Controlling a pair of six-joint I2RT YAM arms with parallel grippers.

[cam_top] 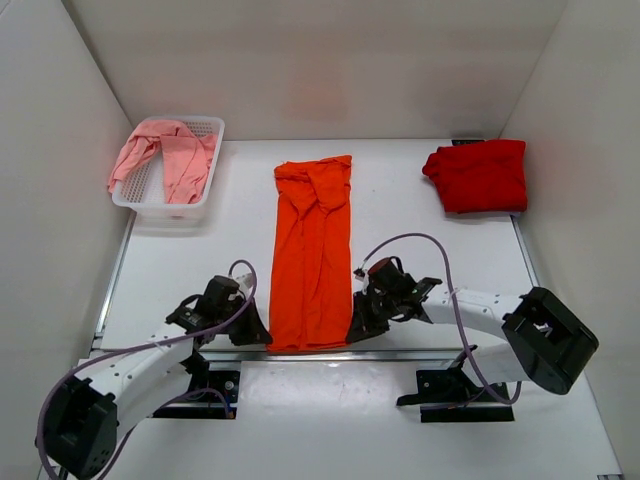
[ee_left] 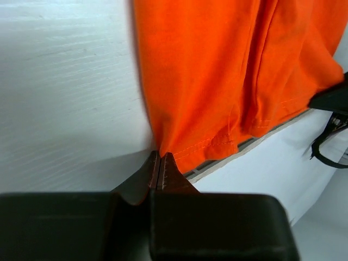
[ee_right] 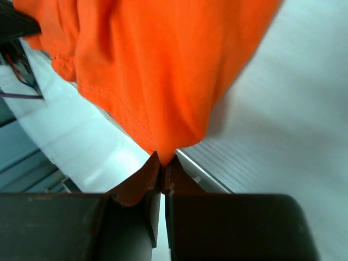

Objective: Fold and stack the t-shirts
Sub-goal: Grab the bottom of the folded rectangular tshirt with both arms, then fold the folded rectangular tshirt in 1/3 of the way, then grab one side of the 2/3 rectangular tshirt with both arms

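The orange t-shirt (cam_top: pixel 313 255) lies as a long folded strip mid-surface (cam_top: pixel 420 260). The left gripper (ee_left: pixel 161 163) is pinched tight on its near hem corner at 7 o'clock, and the right gripper (ee_right: pixel 162 163) on the corner at 5 o'clock. The red t-shirt (cam_top: pixel 480 176) sits folded at 2 o'clock. The pink t-shirt (cam_top: pixel 168 160) lies crumpled in the white mesh basket (cam_top: pixel 160 209) at 10 o'clock.
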